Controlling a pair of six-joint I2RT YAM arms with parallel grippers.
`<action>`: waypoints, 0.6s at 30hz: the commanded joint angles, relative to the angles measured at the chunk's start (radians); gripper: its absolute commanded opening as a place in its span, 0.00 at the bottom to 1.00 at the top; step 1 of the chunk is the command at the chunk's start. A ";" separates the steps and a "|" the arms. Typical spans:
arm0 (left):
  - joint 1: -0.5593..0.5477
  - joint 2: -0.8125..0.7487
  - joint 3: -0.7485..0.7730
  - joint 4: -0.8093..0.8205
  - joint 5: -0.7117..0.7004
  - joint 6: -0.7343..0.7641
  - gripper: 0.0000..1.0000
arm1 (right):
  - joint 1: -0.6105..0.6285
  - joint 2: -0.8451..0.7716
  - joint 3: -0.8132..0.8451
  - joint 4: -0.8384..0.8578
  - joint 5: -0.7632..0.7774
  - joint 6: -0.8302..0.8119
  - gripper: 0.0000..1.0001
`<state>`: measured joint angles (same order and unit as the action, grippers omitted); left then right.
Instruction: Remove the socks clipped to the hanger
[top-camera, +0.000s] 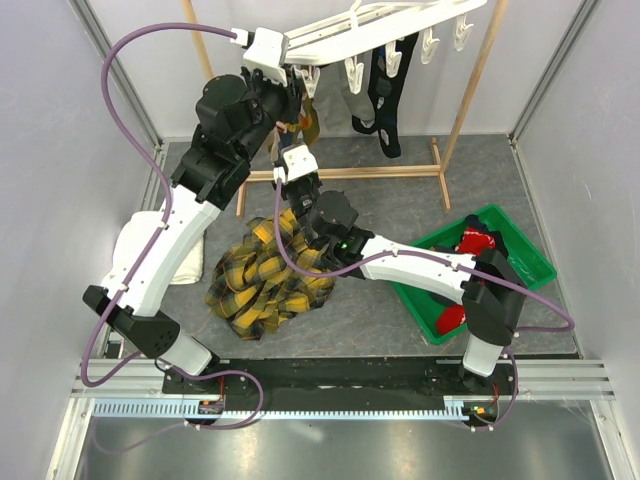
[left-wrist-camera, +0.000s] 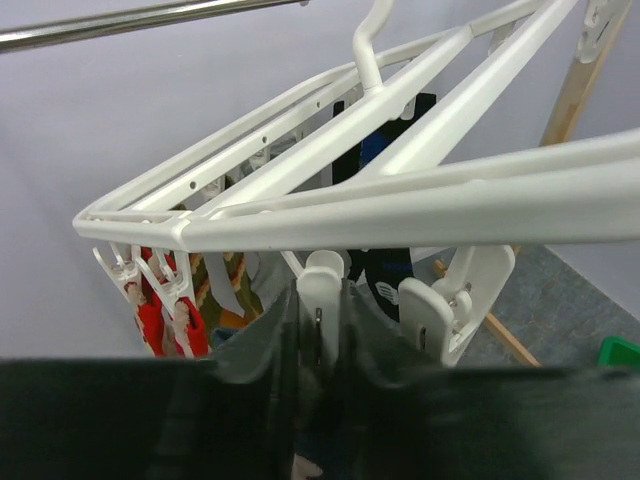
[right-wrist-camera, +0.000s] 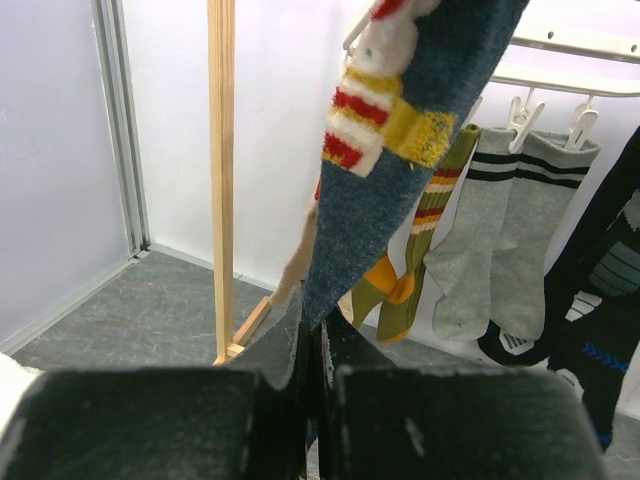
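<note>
**A:** What is the left gripper (left-wrist-camera: 318, 350) doing up there?

**B:** It is under the left end of the hanger (left-wrist-camera: 400, 205). Its fingers are closed nearly all the way on a white plastic peg (left-wrist-camera: 322, 290), one on each flat side. I'd say it is squeezing the peg to spring it open.

**A:** And the right gripper (right-wrist-camera: 312, 350)?

**B:** It is fully closed, with the lower part of the blue sock (right-wrist-camera: 370, 210) pinched between its fingers. The sock runs taut up to the hanger, so I think the low grip is there to draw it down once the peg lets go. I can't tell whether this peg is the one holding that sock.

**A:** What's the sock like?

**B:** Thick, fuzzy knit with red, white and yellow bands. It's soft, so it folds flat between the fingers. The hanger is the opposite: hard, smooth plastic, a slatted rectangle with a hook on top.

**A:** What else is clipped up?

**B:** A pair of grey socks (right-wrist-camera: 480, 230) with dark stripes at the cuff hangs further along. There are also olive striped and black ones, beside the wooden frame (right-wrist-camera: 221, 150).

**A:** Where do they go?

**B:** Probably the green bin (top-camera: 520, 250) at the table's right edge, which already has red socks (top-camera: 478, 240) in it.
</note>
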<state>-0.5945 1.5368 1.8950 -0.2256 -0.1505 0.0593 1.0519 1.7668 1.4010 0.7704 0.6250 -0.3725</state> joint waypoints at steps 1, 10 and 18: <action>-0.005 -0.007 0.041 0.008 -0.006 -0.050 0.40 | 0.008 0.010 0.036 0.036 0.010 0.004 0.00; -0.022 -0.030 -0.002 0.069 -0.035 0.007 0.57 | 0.010 0.014 0.039 0.040 0.008 -0.003 0.00; -0.047 -0.007 0.009 0.075 -0.122 0.091 0.55 | 0.010 0.016 0.047 0.038 0.001 0.000 0.00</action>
<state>-0.6296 1.5356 1.8915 -0.2028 -0.2081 0.0803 1.0519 1.7695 1.4025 0.7708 0.6262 -0.3717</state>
